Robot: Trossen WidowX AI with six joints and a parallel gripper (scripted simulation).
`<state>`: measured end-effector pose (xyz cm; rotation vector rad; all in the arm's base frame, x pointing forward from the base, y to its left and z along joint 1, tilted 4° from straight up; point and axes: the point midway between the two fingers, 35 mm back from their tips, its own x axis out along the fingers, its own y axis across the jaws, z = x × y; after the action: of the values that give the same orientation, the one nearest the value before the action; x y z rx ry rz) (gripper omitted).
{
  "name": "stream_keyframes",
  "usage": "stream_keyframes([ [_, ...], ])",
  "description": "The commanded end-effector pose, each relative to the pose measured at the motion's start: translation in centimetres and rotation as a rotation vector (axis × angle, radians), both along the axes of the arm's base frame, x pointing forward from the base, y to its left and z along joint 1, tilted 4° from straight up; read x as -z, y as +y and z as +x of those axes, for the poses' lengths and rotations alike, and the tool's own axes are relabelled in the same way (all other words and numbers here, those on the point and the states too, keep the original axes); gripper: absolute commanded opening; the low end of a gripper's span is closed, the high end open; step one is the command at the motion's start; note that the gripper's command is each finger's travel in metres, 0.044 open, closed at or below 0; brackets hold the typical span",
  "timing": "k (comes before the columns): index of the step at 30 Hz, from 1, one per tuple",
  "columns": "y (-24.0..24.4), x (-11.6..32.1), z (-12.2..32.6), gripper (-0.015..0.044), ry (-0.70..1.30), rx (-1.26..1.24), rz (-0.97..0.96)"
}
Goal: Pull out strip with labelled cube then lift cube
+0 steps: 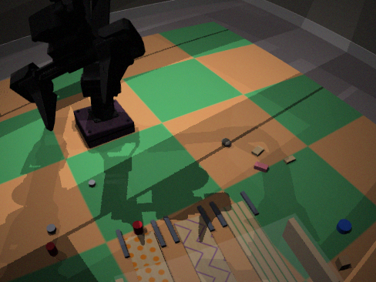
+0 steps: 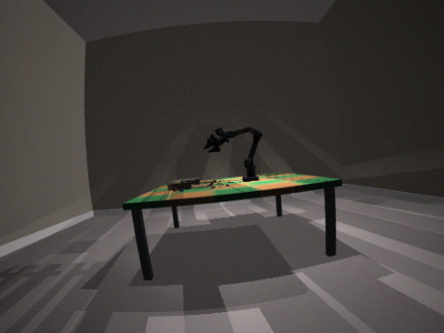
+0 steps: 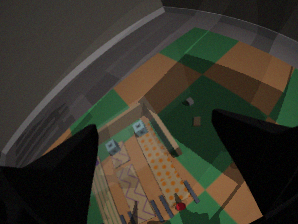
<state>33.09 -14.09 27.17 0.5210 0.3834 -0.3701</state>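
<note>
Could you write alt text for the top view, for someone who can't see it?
A black robot arm, its gripper off to one side, stands on a dark square base on a green-and-orange checkered table. Nearer the viewer lie three patterned strips: orange-dotted, purple-zigzag and green-striped.

Zigzag strip [image 1: 208,256] [image 3: 131,187]: cream, purple zigzags. One side of it: cream strip, orange dots [image 1: 148,258] [image 3: 159,165]. Other side: pale strip, thin green lines [image 1: 266,246] [image 3: 105,195]. Beneath it: green-and-orange checkered table [image 1: 185,88] [image 2: 296,183] [image 3: 200,45]. Well apart from it: blue disc [image 1: 344,226].
</note>
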Motion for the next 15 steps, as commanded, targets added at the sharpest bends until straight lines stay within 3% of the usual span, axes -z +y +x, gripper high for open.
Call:
stream_keyframes([
  [1,5.5,3.8,0.2,0.04,0.091,-0.205,-0.125],
  [7,12.8,8.5,-1.0,0.04,0.176,-0.507,-0.312],
  [15,13.0,8.7,-1.1,0.04,0.178,-0.516,-0.318],
])
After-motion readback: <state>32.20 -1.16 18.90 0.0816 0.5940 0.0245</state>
